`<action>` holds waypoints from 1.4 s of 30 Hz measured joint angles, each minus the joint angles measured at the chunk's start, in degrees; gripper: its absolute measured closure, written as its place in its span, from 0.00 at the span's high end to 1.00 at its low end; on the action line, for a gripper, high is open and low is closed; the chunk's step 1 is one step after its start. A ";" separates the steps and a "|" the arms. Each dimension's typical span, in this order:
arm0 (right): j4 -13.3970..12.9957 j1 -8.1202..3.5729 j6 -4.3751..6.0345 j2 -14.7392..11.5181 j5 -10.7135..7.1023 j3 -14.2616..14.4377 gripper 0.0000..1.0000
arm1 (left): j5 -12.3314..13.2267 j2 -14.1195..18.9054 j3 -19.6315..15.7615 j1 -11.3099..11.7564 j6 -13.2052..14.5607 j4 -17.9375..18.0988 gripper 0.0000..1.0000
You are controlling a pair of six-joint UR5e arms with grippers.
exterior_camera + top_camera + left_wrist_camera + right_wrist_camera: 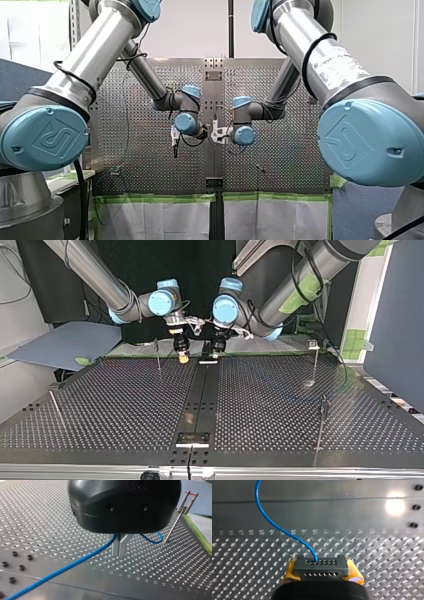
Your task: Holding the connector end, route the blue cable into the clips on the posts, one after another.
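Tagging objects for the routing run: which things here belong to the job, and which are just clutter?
Job: blue cable, connector, clip posts, my right gripper, my left gripper.
Lying about: blue-grey board, green tape.

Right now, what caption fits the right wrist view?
Right hand grips the connector, blue cable curving away over the table.

two grippers, the left gripper (119, 548) and the right gripper (322, 572). one blue cable (62, 568) through the left jaws. one connector (321, 566) between the right jaws. four thin posts (158, 354) on one perforated table (275, 405).
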 joint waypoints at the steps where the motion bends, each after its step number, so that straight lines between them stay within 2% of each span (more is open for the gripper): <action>1: -0.46 -0.16 0.05 0.10 0.18 0.45 0.00 | -0.05 -0.59 0.00 -0.19 -0.11 0.45 0.00; 7: -3.97 -0.96 -0.23 2.43 1.24 3.97 0.00 | -0.31 -3.94 0.01 -1.40 0.23 2.65 0.00; 15: -8.18 -1.11 -0.18 6.52 4.52 8.18 0.00 | -3.09 -6.67 0.02 -2.59 0.47 6.40 0.00; 22: -11.60 -1.23 -0.22 9.51 5.04 11.59 0.00 | -4.44 -9.30 0.01 -4.01 1.80 9.69 0.00; 33: -16.59 -2.50 0.08 10.18 4.89 17.23 0.00 | -3.81 -14.37 0.01 -5.81 1.95 14.81 0.00; 37: -17.15 -3.19 0.37 10.19 4.84 18.96 0.00 | -3.89 -16.18 0.02 -6.08 1.95 16.60 0.00; 42: -17.47 -3.91 0.47 10.19 4.79 19.57 0.00 | -3.95 -18.40 0.02 -6.27 1.96 17.70 0.00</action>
